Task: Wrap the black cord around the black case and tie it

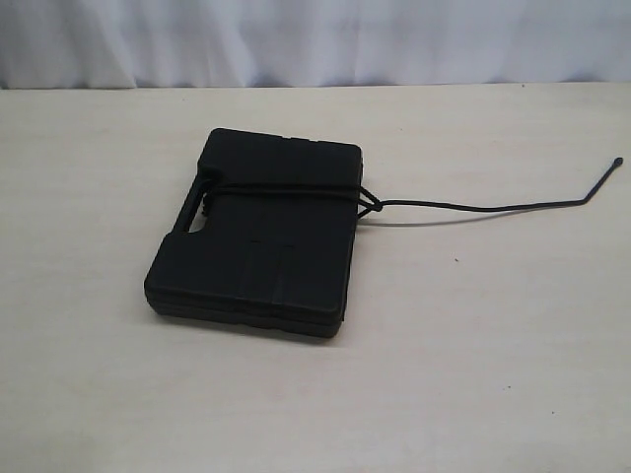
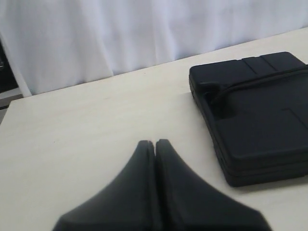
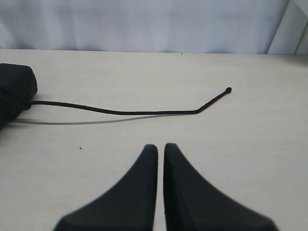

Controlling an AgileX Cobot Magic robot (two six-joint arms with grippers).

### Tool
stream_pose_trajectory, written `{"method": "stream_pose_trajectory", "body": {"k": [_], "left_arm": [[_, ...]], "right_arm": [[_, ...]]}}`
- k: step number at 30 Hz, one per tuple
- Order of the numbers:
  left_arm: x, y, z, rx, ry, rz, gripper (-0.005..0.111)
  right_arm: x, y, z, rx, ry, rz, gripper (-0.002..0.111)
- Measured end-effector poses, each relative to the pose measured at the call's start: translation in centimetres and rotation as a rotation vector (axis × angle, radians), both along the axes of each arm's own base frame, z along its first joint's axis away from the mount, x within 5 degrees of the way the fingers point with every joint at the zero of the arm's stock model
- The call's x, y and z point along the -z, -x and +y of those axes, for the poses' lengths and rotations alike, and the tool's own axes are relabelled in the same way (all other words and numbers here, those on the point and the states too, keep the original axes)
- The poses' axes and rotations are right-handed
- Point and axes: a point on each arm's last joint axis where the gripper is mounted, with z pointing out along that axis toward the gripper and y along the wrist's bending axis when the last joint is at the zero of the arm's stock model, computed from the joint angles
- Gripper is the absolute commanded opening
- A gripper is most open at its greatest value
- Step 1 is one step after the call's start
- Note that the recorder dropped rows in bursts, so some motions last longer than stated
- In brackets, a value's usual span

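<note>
Well, we see both grippers empty: the left gripper [image 2: 154,144] has its jaws pressed together above the bare table [image 2: 86,125], and the right gripper [image 3: 160,147] shows only a thin slit between its jaws, touching nothing. Just beyond the right one, the black cord [image 3: 144,113] trails loose across the wood to its knotted tip. Its other part crosses the black case [image 1: 256,236], which lies flat mid-table, with a knot at the case's right edge. Open tabletop surrounds the case; a white curtain [image 1: 315,39] closes the far edge.
</note>
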Motion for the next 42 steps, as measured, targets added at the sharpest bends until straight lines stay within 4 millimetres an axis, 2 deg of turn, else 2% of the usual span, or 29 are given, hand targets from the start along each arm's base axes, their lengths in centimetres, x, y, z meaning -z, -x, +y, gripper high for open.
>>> {"method": "stream_pose_trajectory", "body": {"k": [42], "left_arm": [[0.01, 0.0, -0.05, 0.011, -0.004, 0.001, 0.0]], "right_arm": [[0.0, -0.02, 0.28, -0.053, 0.0, 0.0, 0.004]]}}
